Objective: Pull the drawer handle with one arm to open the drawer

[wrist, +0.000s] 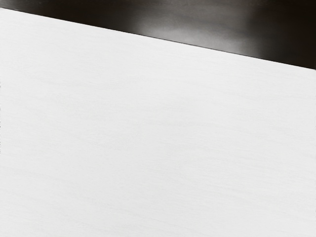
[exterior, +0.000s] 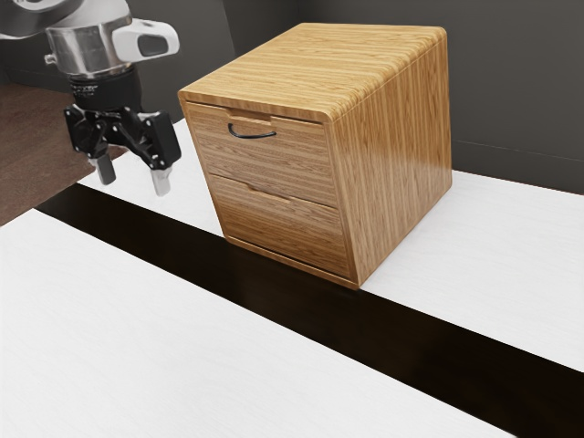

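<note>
A bamboo-wood cabinet (exterior: pixel 365 119) stands on the white table (exterior: pixel 137 347), its two drawer fronts facing the exterior view's left. The upper drawer (exterior: pixel 265 151) carries a thin dark curved handle (exterior: pixel 251 133) and looks shut, flush with the cabinet front. The lower drawer (exterior: pixel 278 224) is shut too. My black gripper (exterior: pixel 134 179) hangs open above the table, well to the left of the handle and a little below its height, fingers pointing down with nothing between them. Below my hand the wrist view looks onto white table surface (wrist: pixel 148 148).
A glossy black strip (exterior: pixel 301 310) runs diagonally across the table, passing in front of the cabinet; it also appears in the wrist view as a black strip (wrist: pixel 222 24). A dark wall and brown floor lie behind the arm.
</note>
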